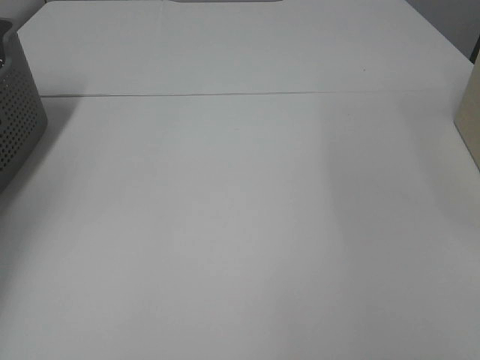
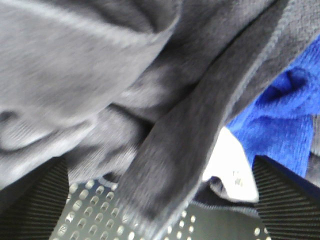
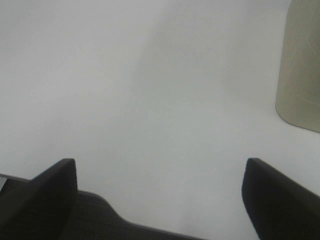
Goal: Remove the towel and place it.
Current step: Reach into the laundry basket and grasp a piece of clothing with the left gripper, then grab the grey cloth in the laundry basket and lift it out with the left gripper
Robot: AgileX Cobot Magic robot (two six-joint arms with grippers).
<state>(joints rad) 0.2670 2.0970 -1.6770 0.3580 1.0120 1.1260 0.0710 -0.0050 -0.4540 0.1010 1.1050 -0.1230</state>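
The towel (image 2: 165, 125), dark charcoal terry with a hemmed edge, fills the left wrist view in crumpled folds. It lies in a perforated grey basket (image 2: 95, 220). A white tag (image 2: 227, 165) shows at one of its edges. My left gripper (image 2: 160, 172) is open just over the towel, with a hanging fold between its wide-set fingers (image 2: 37, 200). My right gripper (image 3: 160, 175) is open above the bare white table (image 3: 150, 100), with nothing between its fingers. Neither gripper shows in the exterior high view.
The grey perforated basket (image 1: 19, 127) stands at the table's left edge. A bright blue cloth (image 2: 280, 120) lies in the basket beside the towel. A beige container (image 1: 469, 112) stands at the right edge, and this container (image 3: 302, 65) is close to my right gripper.
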